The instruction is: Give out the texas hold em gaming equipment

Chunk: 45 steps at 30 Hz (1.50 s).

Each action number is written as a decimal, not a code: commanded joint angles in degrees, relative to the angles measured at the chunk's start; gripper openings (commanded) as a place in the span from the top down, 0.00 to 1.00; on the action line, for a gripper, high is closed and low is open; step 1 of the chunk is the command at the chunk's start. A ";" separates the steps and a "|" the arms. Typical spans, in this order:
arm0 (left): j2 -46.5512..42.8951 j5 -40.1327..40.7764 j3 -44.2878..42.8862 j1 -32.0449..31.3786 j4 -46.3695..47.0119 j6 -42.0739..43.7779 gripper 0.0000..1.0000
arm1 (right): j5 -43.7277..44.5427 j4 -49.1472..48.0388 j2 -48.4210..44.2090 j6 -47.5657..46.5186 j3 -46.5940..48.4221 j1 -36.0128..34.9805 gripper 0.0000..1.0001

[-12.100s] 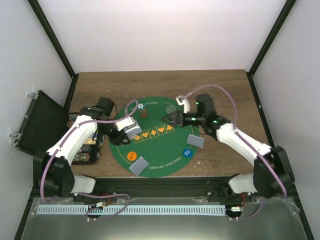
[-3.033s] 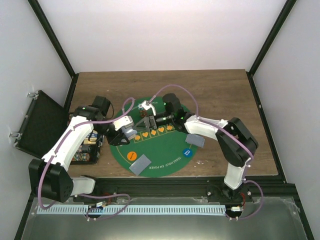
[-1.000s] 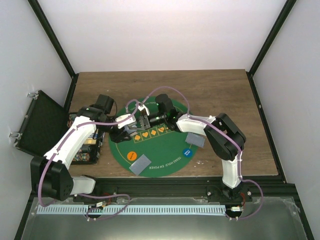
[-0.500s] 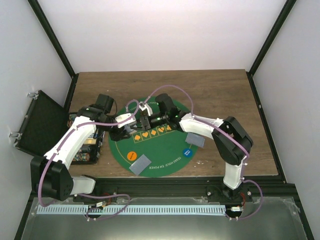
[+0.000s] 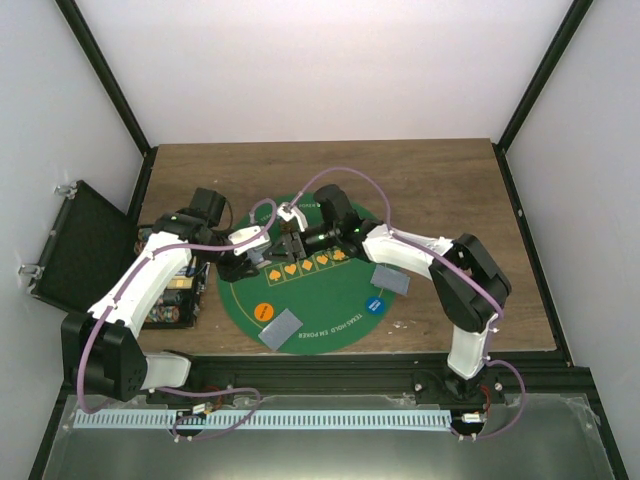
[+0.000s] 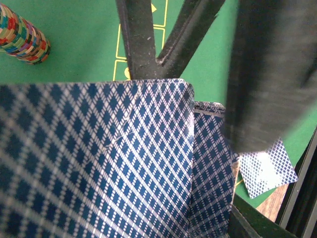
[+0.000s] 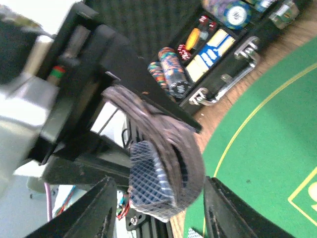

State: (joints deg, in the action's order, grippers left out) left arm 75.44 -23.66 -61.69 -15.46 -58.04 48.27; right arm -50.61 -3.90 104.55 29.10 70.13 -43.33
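**Clearances above the table.** We find the tightest spot over the far-left part of the round green felt mat (image 5: 330,325). There the left gripper (image 5: 255,262) and the right gripper (image 5: 288,245) face each other closely. The left one's stack of blue-lattice-backed playing cards (image 6: 94,158) fills the gap between them, and a striped column of chips (image 6: 22,34) stands nearby.

An open black case (image 5: 75,250) walls the left side. On the mat's near half lie several low obstacles:
- a grey-backed card pile (image 5: 280,330)
- an orange disc (image 5: 264,311)
- a blue disc (image 5: 376,303)
- a single grey card (image 5: 390,280)

We see bare brown wooden tabletop (image 5: 470,190) to the right.
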 commanded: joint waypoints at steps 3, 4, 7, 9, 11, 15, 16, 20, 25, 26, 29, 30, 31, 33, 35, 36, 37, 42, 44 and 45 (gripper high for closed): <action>-1.01 -3.34 -0.05 0.26 -0.97 0.45 0.50 | -8.02 -4.04 1.07 -2.66 4.37 0.00 0.40; -1.10 -3.62 -0.17 0.26 -1.06 0.30 0.50 | -7.94 -4.46 2.22 -2.03 5.17 0.02 0.38; -1.24 -4.68 -0.55 0.26 -1.45 0.01 0.50 | -7.09 -6.70 5.01 0.10 6.42 0.00 0.36; -1.32 -5.87 -0.76 0.22 -1.82 0.03 0.50 | -6.57 -9.32 6.09 1.56 6.46 -0.01 0.35; -1.27 -6.86 -0.93 0.27 -2.19 0.07 0.50 | -6.14 -11.04 6.78 2.36 6.60 0.00 0.34; -0.96 -8.11 -1.37 0.31 -2.62 0.09 0.50 | -3.72 -11.93 7.00 2.41 5.82 0.00 0.34; -0.91 -7.88 -1.41 0.26 -2.61 -0.01 0.50 | -2.20 -10.44 6.67 1.68 5.76 0.00 0.36; -0.99 -7.13 -1.47 0.50 -2.73 -0.04 0.50 | 3.59 -8.39 3.57 0.69 2.18 0.53 0.47; -0.99 -6.86 -1.31 0.63 -2.91 0.11 0.51 | 8.29 -5.49 0.41 -0.77 -0.79 1.40 0.59; -1.00 -6.79 -1.24 0.69 -2.83 0.07 0.51 | 8.41 -4.86 0.19 -1.16 -0.72 1.44 0.60; -0.83 -6.45 -1.19 0.75 -2.57 -0.18 0.51 | 7.72 -3.70 -0.26 -2.05 -0.29 1.36 0.63; -0.74 -6.33 -1.19 0.84 -2.48 -0.24 0.51 | 7.55 -3.46 -0.44 -2.19 -0.19 1.39 0.63; -0.69 -6.18 -1.14 0.87 -2.36 -0.28 0.51 | 7.37 -3.40 -0.59 -2.24 -0.17 1.37 0.64; -0.58 -5.93 -1.03 0.95 -2.19 -0.37 0.51 | 6.56 -3.21 -1.02 -2.46 0.04 1.31 0.65; -0.56 -5.43 -0.90 1.17 -1.81 -0.54 0.51 | 6.09 -2.26 -1.26 -2.72 0.41 1.32 0.64; -0.51 -5.18 -0.74 1.33 -1.67 -0.61 0.51 | 6.01 -1.83 -1.47 -3.00 0.61 1.32 0.62; -0.48 -5.09 -0.65 1.45 -1.52 -0.63 0.51 | 5.87 -1.66 -1.66 -3.13 0.70 1.25 0.60; -0.38 -5.39 -0.25 1.75 -1.33 -0.72 0.51 | 5.88 -0.67 -2.69 -4.11 1.15 1.06 0.59; -0.38 -5.45 -0.20 1.83 -1.20 -0.72 0.51 | 6.05 -0.65 -3.05 -4.12 1.24 1.06 0.65; -0.35 -5.40 -0.20 1.78 -1.20 -0.77 0.51 | 6.05 -0.63 -3.18 -4.12 1.32 0.98 0.69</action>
State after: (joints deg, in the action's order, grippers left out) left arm 74.94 -27.53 -61.71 -14.02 -60.01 47.33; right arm -45.47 -5.74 103.92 26.28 69.93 -42.46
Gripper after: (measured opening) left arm 0.496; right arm 0.357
